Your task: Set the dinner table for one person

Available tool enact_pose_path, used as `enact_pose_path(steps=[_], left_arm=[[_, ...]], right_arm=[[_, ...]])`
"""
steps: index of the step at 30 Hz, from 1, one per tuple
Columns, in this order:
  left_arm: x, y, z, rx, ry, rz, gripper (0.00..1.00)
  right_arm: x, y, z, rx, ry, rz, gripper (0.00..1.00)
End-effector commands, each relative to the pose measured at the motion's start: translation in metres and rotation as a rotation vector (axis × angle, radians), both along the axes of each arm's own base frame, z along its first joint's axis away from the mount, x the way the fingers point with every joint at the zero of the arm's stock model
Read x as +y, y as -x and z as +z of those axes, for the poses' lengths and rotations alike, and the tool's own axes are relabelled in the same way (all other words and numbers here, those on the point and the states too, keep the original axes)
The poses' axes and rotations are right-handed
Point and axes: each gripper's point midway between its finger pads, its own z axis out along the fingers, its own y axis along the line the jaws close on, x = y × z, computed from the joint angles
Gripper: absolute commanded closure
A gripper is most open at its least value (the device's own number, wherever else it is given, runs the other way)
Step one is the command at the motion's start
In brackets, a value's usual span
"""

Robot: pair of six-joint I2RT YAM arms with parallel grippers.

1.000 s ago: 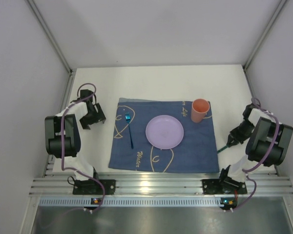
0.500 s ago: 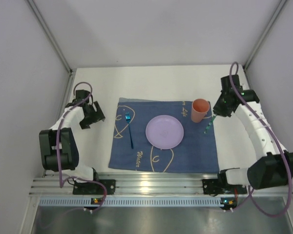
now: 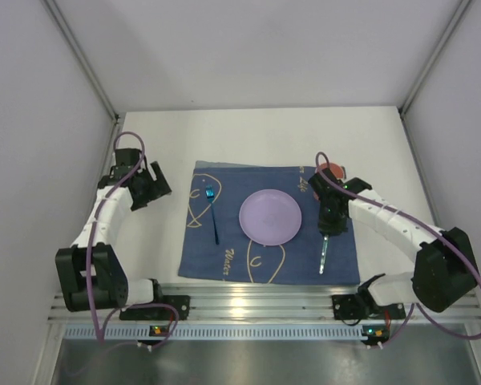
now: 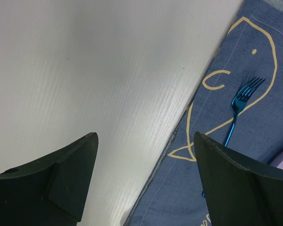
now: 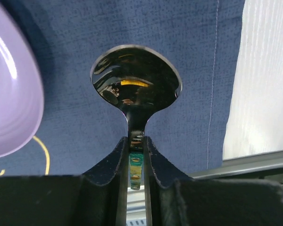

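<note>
While right fingers [image 5: 121,155] pinched spoon [image 5: 136,80] handle over blue cloth [image 3: 224,249] just right of purple plate [image 3: 270,216], left fingers [image 4: 66,174] hung spread over white surface [image 3: 256,136] near its left edge; surface spanned workspace under cloth, rail [image 3: 256,305] along near edge.

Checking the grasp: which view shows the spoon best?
Right wrist: the spoon fills the frame, its neck pinched by the right gripper over the blue cloth. Top external shows only a thin sliver beside the plate. Left wrist misses it.
</note>
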Motion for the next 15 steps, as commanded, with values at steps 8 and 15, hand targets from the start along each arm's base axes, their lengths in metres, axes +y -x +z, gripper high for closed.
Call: enact_pose_path(steps=[8,15], left_arm=[[-0.012,0.019,0.026,-0.101,0.029,-0.042,0.07],[-0.006,0.022,0.034,-0.129,-0.008,-0.036,0.08]], right_arm=[[0.035,-0.042,-0.004,-0.139,-0.058,0.074,0.4],[0.042,-0.033,0.032,-0.203,-0.103,0.113,0.23]])
